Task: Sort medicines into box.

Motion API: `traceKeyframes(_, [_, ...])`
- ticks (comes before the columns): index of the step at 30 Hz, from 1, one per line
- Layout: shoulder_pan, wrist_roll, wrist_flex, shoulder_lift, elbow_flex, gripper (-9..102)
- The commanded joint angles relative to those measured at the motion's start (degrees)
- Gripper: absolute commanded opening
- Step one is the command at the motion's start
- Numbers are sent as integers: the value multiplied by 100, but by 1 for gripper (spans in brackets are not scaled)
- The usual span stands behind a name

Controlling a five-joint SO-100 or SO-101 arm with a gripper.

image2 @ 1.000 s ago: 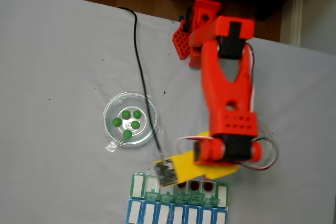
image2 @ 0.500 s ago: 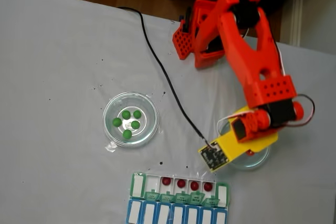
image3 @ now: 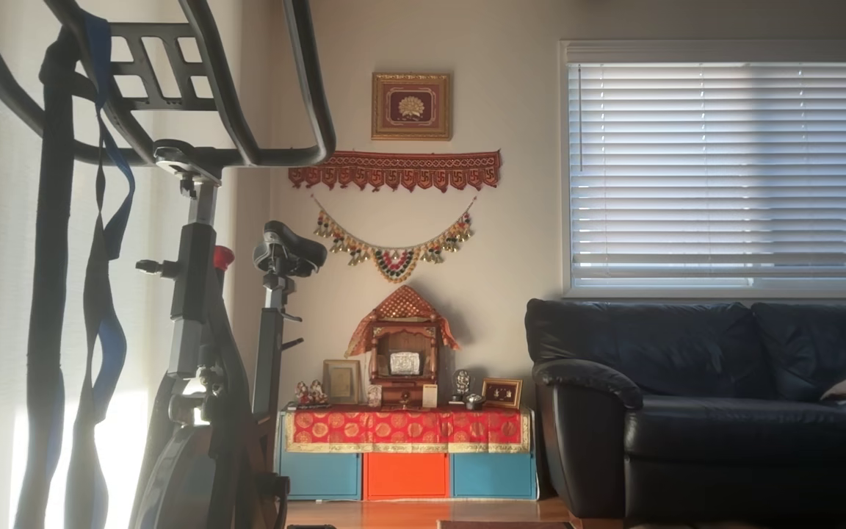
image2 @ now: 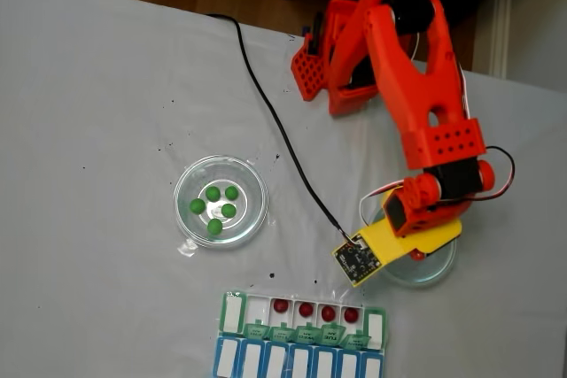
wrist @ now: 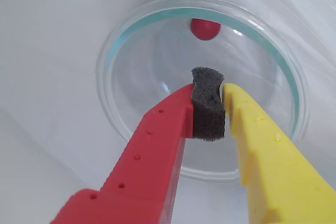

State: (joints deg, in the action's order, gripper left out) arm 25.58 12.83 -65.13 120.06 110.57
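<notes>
My gripper (wrist: pixel 208 92) hangs shut over a clear round dish (wrist: pixel 106 59), its red and yellow fingers pressed on a dark foam pad and holding nothing. One dark red medicine ball (wrist: pixel 205 28) lies at the dish's far rim, just ahead of the tips. In the fixed view the gripper (image2: pixel 415 250) sits above that dish (image2: pixel 440 270) at the right. The box (image2: pixel 379 327), with green lids, lies at the bottom and holds several red balls (image2: pixel 306 310). Several green balls (image2: pixel 215 207) rest in the left dish (image2: pixel 188 179).
A blue-lidded organizer row (image2: pixel 297 363) lies right below the box. A black cable (image2: pixel 266 104) runs across the grey cloth to the wrist camera board (image2: pixel 356 260). The arm's red base (image2: pixel 332 50) stands at the back.
The arm swung from above the box to the right-hand dish and then dropped a little lower over it. A fourth red ball now shows in the box.
</notes>
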Motion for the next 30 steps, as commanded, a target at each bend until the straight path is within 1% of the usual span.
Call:
traceKeyframes(1, [-26, -141, 246, -9, 18, 1])
traceKeyframes(3, [-26, -167, 439, -62, 158, 2])
traceKeyframes(6, [-9, -149, 571, -185, 272, 11])
traceKeyframes(12, [9, -264, 668, -220, 325, 14])
traceKeyframes(15, [35, -272, 694, -299, 387, 17])
traceKeyframes(22, [105, -237, 844, -562, 483, 15])
traceKeyframes(30, [132, -202, 1266, -896, 606, 10])
